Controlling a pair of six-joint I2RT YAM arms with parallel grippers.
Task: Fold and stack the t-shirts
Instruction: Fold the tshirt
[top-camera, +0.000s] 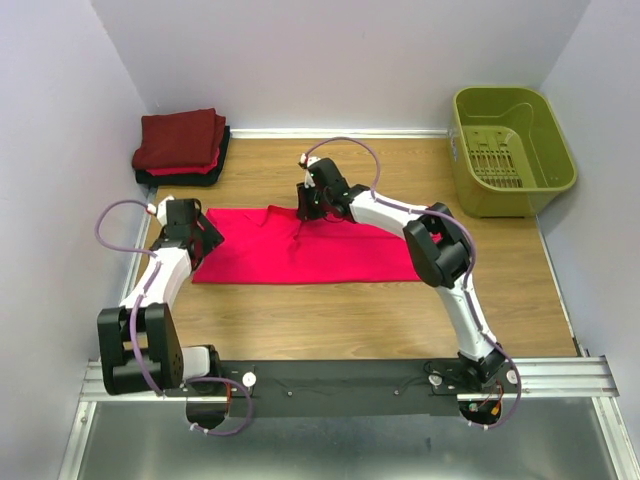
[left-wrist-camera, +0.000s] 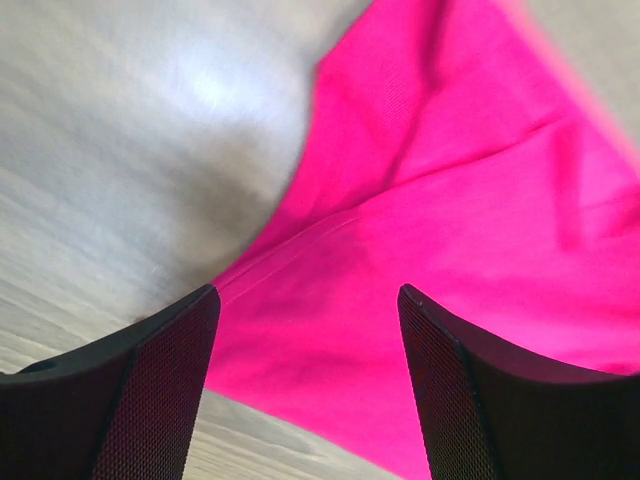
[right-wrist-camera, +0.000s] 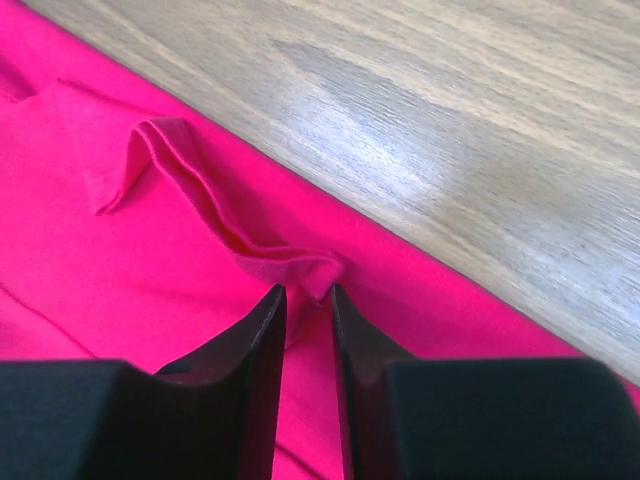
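A bright pink-red t-shirt (top-camera: 300, 248) lies flat across the middle of the table as a long band. At its left end hovers my left gripper (top-camera: 207, 238), open, its fingertips spread wide over the shirt's corner (left-wrist-camera: 450, 200) with nothing between them (left-wrist-camera: 308, 292). My right gripper (top-camera: 306, 206) stands at the shirt's far edge. Its jaws (right-wrist-camera: 307, 290) are a narrow gap apart, and a raised pucker of the pink cloth (right-wrist-camera: 290, 262) sits right at their tips. The other t-shirts, dark maroon on red on black, sit folded in a stack (top-camera: 180, 148) at the far left.
An olive-green plastic basket (top-camera: 500, 200) stands at the far right corner. White walls close in the table on the left, far and right sides. Bare wood (right-wrist-camera: 450, 130) lies beyond the shirt's far edge.
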